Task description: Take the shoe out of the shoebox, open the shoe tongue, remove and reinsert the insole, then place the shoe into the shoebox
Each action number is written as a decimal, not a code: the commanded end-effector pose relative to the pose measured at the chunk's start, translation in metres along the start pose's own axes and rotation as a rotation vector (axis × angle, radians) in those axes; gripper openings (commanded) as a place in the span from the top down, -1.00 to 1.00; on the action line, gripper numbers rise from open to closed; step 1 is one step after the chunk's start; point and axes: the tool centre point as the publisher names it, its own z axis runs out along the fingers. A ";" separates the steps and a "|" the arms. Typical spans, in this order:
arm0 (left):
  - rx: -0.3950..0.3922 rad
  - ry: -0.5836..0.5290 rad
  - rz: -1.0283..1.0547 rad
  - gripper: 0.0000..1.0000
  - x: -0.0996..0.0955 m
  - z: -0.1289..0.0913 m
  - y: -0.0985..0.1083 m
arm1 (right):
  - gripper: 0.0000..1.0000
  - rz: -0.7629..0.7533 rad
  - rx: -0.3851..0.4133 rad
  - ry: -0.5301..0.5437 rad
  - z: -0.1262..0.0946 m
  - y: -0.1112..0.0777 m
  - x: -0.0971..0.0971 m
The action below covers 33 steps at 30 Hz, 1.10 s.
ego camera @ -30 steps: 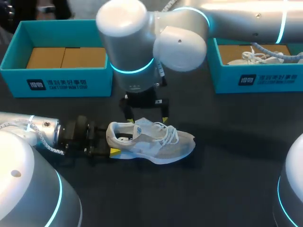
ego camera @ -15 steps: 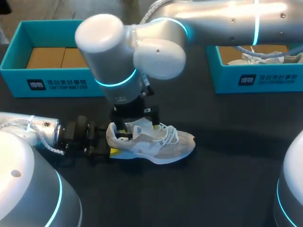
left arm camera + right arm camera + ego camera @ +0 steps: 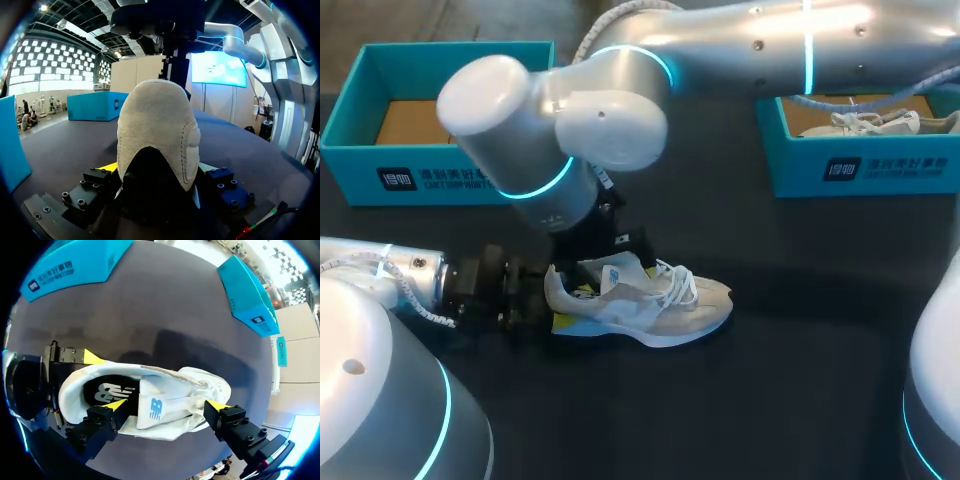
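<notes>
Currently the shoe (image 3: 650,305) sits on its sole on the table (image 3: 800,390). Its heel is clamped from both sides by the left claw (image 3: 156,167). Long axis runs straight out from that claw, toe pointing away. Right claw (image 3: 167,404) stands spread wide over the shoe, gripping nothing: one tip in the mouth, the other beside the laces, tongue between.
</notes>
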 end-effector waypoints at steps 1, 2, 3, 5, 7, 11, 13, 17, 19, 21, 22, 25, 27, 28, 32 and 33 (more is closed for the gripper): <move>-0.004 -0.003 0.000 1.00 -0.001 0.002 0.001 | -1.00 0.253 0.003 -0.134 0.008 -0.003 0.008; -0.004 -0.003 0.000 1.00 -0.001 0.002 0.001 | -1.00 0.257 0.006 -0.137 0.010 -0.003 0.007; -0.004 -0.003 0.000 1.00 -0.001 0.002 0.001 | -1.00 0.261 0.010 -0.139 0.012 -0.003 0.007; -0.004 -0.003 0.000 1.00 -0.001 0.002 0.001 | -1.00 0.274 0.015 -0.153 0.015 -0.002 0.005; -0.004 -0.003 0.000 1.00 -0.001 0.002 0.001 | -1.00 0.283 0.023 -0.170 0.018 -0.002 0.004; -0.004 -0.003 0.000 1.00 -0.001 0.002 0.001 | -1.00 0.299 0.030 -0.185 0.020 -0.004 0.001; -0.004 -0.003 0.000 1.00 -0.001 0.002 0.001 | -1.00 0.311 0.031 -0.196 0.018 -0.005 -0.003; -0.004 -0.003 0.000 1.00 -0.001 0.002 0.001 | -1.00 0.324 0.037 -0.197 0.010 -0.007 -0.010; -0.004 -0.003 0.000 1.00 -0.001 0.002 0.001 | -1.00 0.324 0.041 -0.201 0.006 -0.008 -0.013; -0.004 -0.003 0.000 1.00 -0.001 0.002 0.001 | -1.00 0.324 0.041 -0.216 0.003 -0.008 -0.015; -0.004 -0.003 0.000 1.00 -0.001 0.002 0.001 | -1.00 0.324 0.041 -0.218 0.001 -0.008 -0.016; -0.004 -0.003 0.000 1.00 -0.001 0.002 0.001 | 0.01 0.329 0.037 -0.230 -0.003 -0.008 -0.018; -0.004 -0.003 0.000 1.00 -0.001 0.002 0.001 | 0.22 0.331 0.036 -0.234 -0.004 -0.008 -0.020; -0.004 -0.003 0.000 1.00 -0.001 0.002 0.001 | 0.29 0.332 0.037 -0.235 -0.005 -0.008 -0.021; -0.004 -0.003 0.000 1.00 -0.001 0.002 0.001 | 1.00 0.344 0.046 -0.223 -0.004 -0.009 -0.025; -0.004 -0.003 0.000 1.00 -0.001 0.002 0.001 | 1.00 0.346 0.046 -0.223 -0.005 -0.010 -0.027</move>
